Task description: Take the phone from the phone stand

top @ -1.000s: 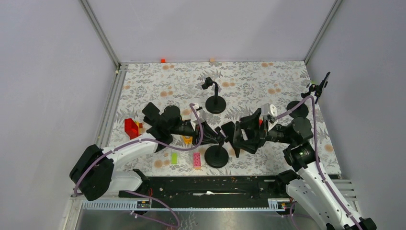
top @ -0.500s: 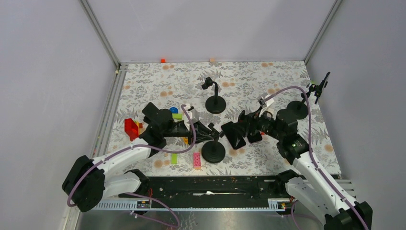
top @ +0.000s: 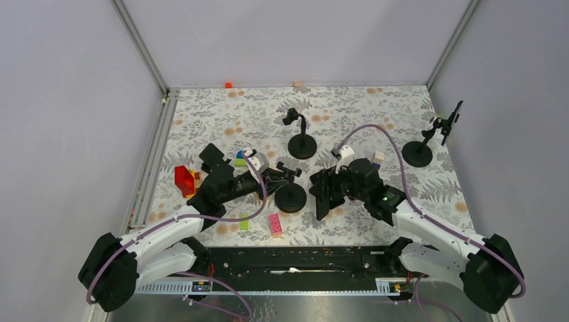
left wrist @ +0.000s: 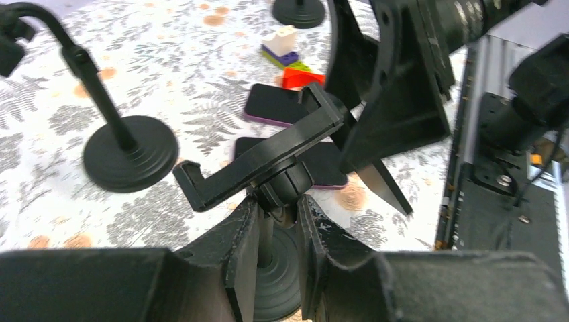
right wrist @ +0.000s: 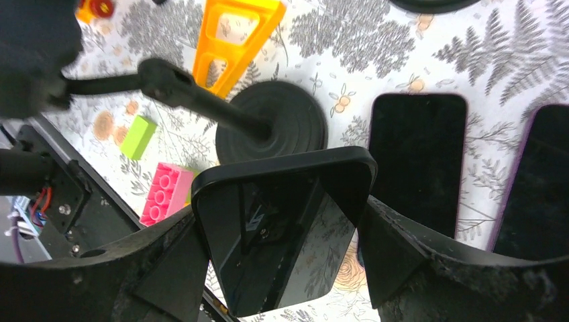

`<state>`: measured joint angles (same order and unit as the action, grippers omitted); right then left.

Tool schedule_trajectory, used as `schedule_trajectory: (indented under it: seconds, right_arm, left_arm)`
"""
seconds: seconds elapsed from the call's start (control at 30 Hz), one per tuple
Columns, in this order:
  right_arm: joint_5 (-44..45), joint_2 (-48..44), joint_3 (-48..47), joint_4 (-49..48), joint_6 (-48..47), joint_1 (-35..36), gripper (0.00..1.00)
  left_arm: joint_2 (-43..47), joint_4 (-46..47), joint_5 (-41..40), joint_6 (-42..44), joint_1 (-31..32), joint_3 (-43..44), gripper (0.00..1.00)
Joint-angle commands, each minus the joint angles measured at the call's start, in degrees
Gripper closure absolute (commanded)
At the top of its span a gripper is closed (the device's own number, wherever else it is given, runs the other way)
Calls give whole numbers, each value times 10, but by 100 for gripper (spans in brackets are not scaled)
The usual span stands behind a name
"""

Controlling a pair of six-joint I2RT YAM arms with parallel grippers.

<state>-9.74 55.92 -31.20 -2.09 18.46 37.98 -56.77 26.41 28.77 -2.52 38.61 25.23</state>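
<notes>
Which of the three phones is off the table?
The phone held in the right gripper; the other two phones lie flat on the table.

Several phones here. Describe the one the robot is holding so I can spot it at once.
Find the right gripper near the table's front middle, beside the stand that the left gripper clamps. The phone sits between the right jaws, raised off the table. The other two phones lie flat on the floral surface.
</notes>
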Motion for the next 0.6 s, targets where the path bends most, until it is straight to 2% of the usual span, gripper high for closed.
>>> schedule_trajectory:
  seconds: [0.0, 0.17, 0.33, 0.57]
  right_arm:
    - [64, 45, -24, -52, 20, 45, 100]
    - [75, 125, -67, -42, 30, 70, 100]
    - [76, 177, -86, -52, 32, 84, 100]
    - [88, 223, -108, -48, 30, 93, 100]
  left_arm:
    - [25, 79, -115, 11, -4, -15, 100]
    - [2, 132, -177, 9, -10, -26, 100]
    - [-41, 173, -204, 10, -37, -23, 100]
    - [-121, 239, -192, 0, -106, 12, 100]
